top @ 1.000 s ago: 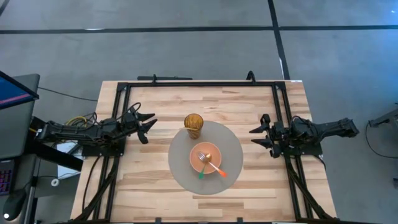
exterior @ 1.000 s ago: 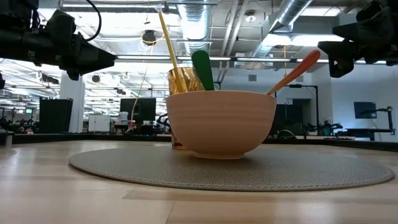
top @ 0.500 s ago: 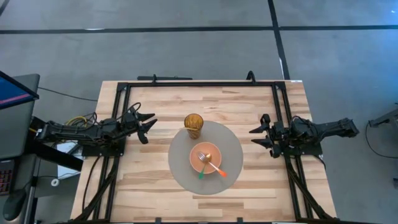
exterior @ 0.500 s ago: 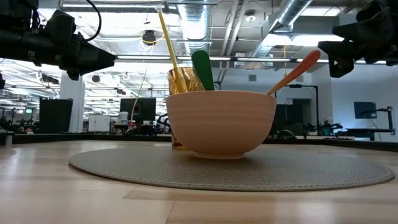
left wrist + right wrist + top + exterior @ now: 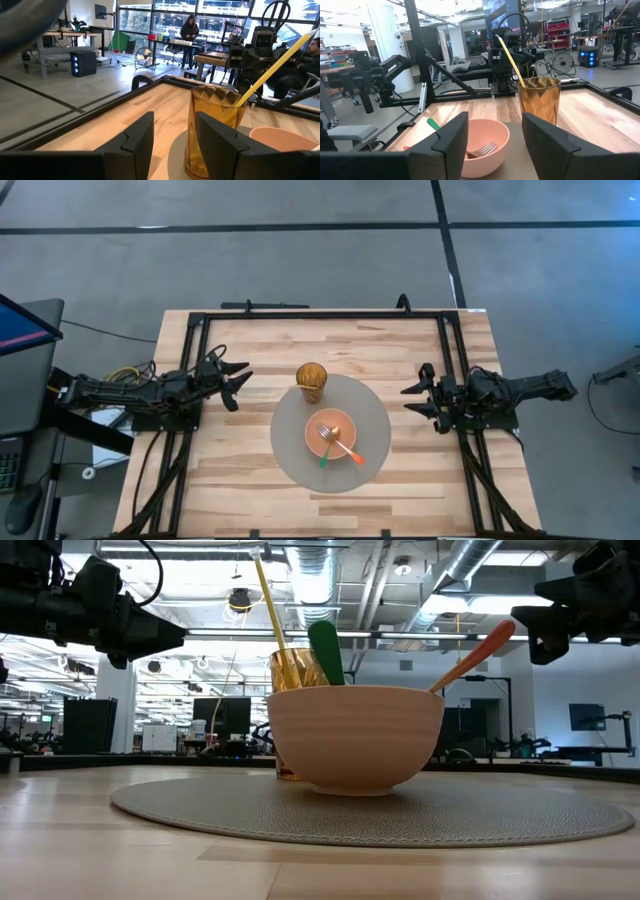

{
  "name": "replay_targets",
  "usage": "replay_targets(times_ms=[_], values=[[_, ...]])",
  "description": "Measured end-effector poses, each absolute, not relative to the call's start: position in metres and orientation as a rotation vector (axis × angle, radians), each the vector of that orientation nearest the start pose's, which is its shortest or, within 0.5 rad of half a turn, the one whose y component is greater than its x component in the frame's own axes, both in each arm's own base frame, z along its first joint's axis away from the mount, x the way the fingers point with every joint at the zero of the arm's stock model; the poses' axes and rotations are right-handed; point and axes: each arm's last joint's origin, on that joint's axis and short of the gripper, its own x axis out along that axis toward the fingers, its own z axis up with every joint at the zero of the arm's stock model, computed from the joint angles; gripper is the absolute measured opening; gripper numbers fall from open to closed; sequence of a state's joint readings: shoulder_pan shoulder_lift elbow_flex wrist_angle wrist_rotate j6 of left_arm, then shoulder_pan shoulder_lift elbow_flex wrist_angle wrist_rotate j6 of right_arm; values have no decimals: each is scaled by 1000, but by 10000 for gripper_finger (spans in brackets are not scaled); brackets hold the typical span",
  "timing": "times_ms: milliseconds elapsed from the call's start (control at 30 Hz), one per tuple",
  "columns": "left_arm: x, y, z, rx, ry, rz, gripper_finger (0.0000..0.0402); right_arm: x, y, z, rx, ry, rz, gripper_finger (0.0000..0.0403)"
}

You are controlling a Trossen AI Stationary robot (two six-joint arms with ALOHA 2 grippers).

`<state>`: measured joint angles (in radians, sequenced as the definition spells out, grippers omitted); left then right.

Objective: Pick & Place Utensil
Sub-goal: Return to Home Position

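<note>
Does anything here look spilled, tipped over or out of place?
Nothing stands out. The amber cup stands upright at the mat's edge, yellow straw inside; the pink bowl on the mat holds the orange fork and a green utensil. The left gripper and right gripper are open at the sides.

My left arm reaches in from the left side, folded low and level, with my left gripper (image 5: 238, 387) pointing right toward the middle. Its fingers (image 5: 138, 137) are partly open and hold nothing. My right arm mirrors it from the right side, my right gripper (image 5: 408, 399) pointing left, fingers (image 5: 451, 134) parted and empty too. Both wrists hang raised, at roughly the same height as far as I can judge.
</note>
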<state>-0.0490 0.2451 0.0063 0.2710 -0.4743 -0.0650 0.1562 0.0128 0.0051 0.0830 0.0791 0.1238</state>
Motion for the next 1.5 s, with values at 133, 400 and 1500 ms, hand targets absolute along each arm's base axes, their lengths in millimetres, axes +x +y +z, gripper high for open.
replay_targets(times_ms=[133, 400, 1500], values=[[110, 8, 171, -72, -45, 424, 145, 97, 13, 172, 133, -70, 81, 183], [110, 8, 171, -72, -45, 424, 145, 97, 13, 172, 133, -70, 82, 180], [110, 8, 171, -72, -46, 424, 145, 97, 13, 172, 133, -70, 82, 183]])
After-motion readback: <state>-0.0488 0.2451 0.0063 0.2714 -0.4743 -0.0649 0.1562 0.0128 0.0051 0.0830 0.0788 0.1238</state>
